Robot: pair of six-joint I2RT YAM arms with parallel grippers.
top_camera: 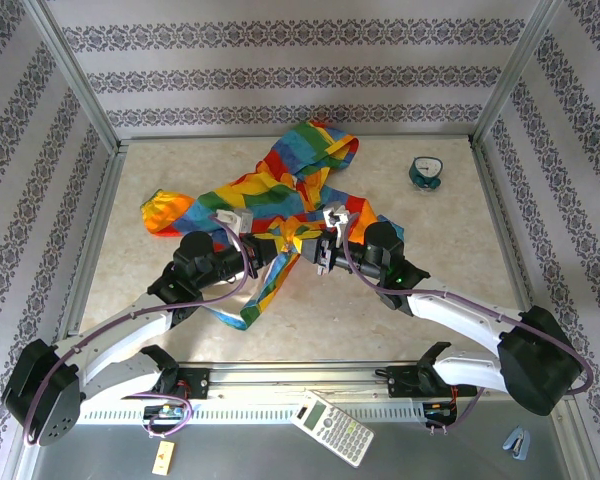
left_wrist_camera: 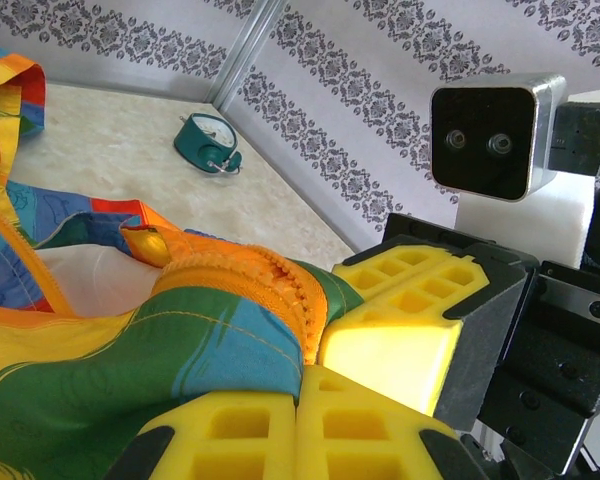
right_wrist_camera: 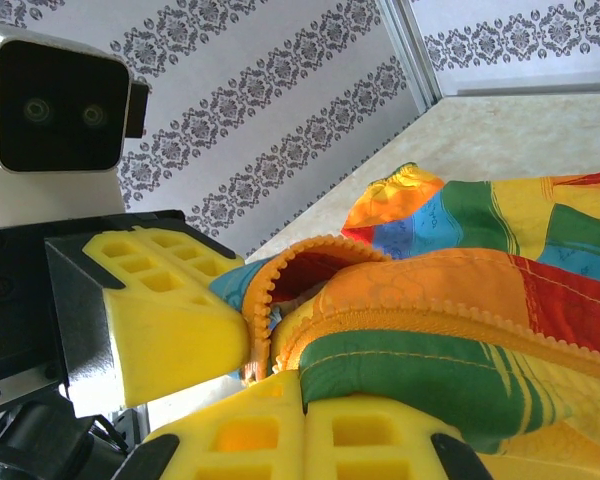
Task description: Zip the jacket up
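The left hand (left_wrist_camera: 300,390) is closed, its pads pinching the hem of the jacket (top_camera: 270,195), which lies mid-worktop (top_camera: 430,300). The right hand (right_wrist_camera: 302,395) is clamped on the facing edge, tip to tip with it. The step looks like mating the zipper (left_wrist_camera: 285,285) ends. Hold both edges taut and level, teeth aligned, before any pull toward the hood (top_camera: 315,145).

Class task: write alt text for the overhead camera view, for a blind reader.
A rainbow-striped jacket lies crumpled, with the left pincer and right pincer meeting at its near edge. A teal clock sits far right; a calculator lies at the bottom.
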